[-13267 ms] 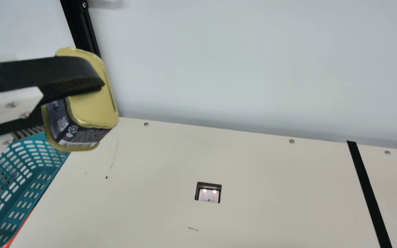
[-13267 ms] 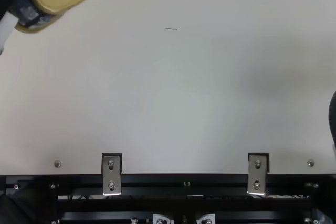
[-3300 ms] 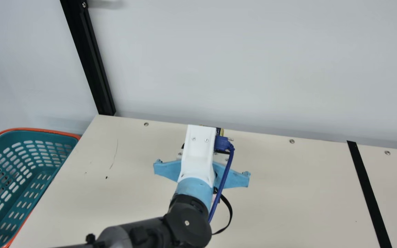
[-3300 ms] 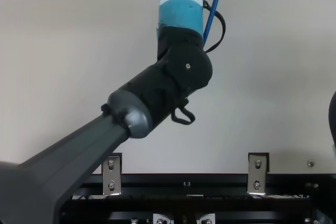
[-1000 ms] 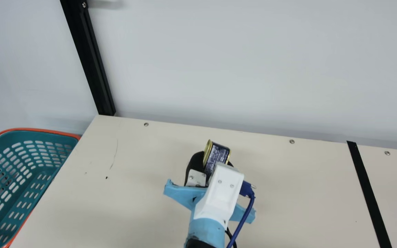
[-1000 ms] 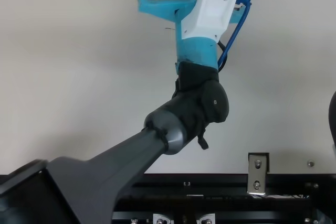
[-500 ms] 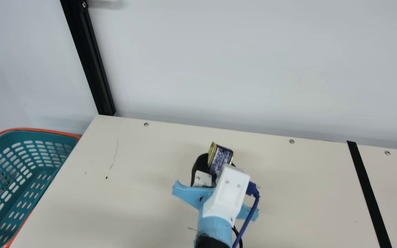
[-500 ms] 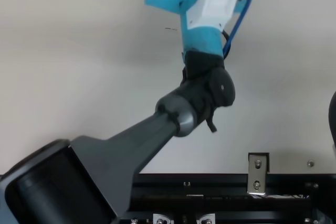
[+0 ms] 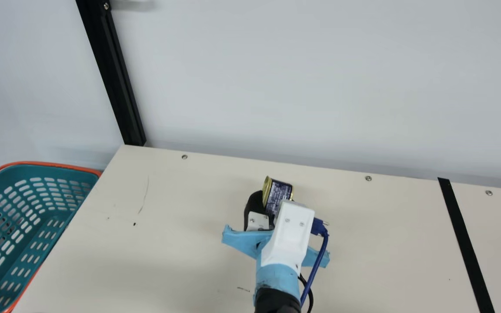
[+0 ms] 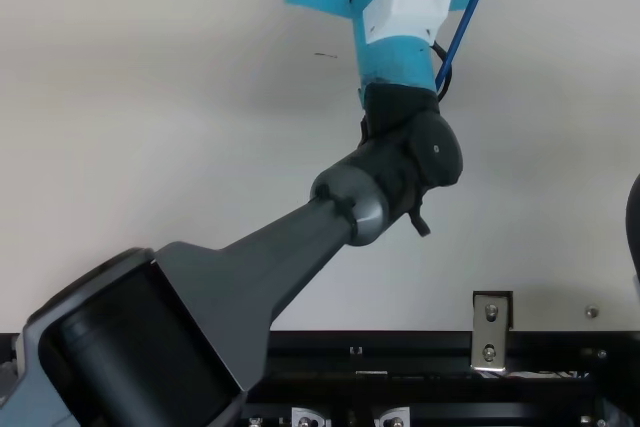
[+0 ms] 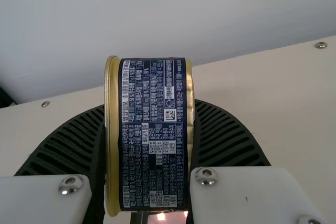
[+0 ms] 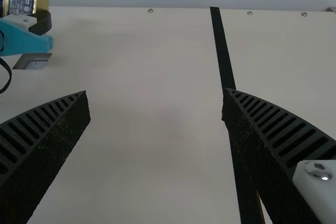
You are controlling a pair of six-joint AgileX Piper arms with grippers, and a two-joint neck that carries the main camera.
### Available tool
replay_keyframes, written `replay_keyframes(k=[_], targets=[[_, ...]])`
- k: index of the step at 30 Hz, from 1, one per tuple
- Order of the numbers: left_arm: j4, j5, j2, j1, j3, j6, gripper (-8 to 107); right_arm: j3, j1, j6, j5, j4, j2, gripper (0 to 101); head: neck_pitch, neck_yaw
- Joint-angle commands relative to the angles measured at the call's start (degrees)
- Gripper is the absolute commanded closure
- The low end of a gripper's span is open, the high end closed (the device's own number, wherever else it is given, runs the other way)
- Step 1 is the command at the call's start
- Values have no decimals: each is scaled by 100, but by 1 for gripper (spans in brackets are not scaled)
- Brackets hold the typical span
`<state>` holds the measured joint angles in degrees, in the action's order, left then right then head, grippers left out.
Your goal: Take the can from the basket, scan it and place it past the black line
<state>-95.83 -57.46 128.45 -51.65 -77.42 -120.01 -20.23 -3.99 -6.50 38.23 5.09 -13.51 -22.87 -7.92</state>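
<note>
In the main view my left gripper [image 9: 275, 201] is at mid-table, shut on the can [image 9: 278, 194], its gold end tilted up and its dark printed side showing. The left wrist view has the can [image 11: 152, 135] squeezed between both ribbed fingers of my left gripper [image 11: 149, 129], with the lit scanner [image 11: 167, 218] beyond its lower end. Seen from the right wrist, the can [image 12: 22, 1] is above the scanner [image 12: 32, 62]. My right gripper [image 12: 156, 98] stands open, nothing between its fingers. The black line [image 9: 464, 243] crosses the table on the right.
The teal basket [image 9: 46, 243] with an orange rim stands at the table's left edge. A pale wall [image 9: 302, 87] rises behind the table [image 9: 168, 243]. Metal brackets [image 10: 491, 332] sit at the front edge in the top view.
Since the oldest frames my left gripper has carried the can from beside the basket to mid-table. Over the last second it has shifted slightly right, still holding the can.
</note>
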Motion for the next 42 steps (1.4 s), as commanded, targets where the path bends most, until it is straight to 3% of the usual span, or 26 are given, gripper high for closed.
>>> replay_keyframes(k=[1, 26, 42], targets=[[54, 5, 25, 8, -59, 1, 89, 0, 0, 0, 0, 0, 0, 0, -212, 47], [762, -144, 555, 249, -941, 1, 89, 0, 0, 0, 0, 0, 0, 0, -212, 47], [696, -264, 709, 92, -874, 1, 89, 0, 0, 0, 0, 0, 0, 0, -212, 47]])
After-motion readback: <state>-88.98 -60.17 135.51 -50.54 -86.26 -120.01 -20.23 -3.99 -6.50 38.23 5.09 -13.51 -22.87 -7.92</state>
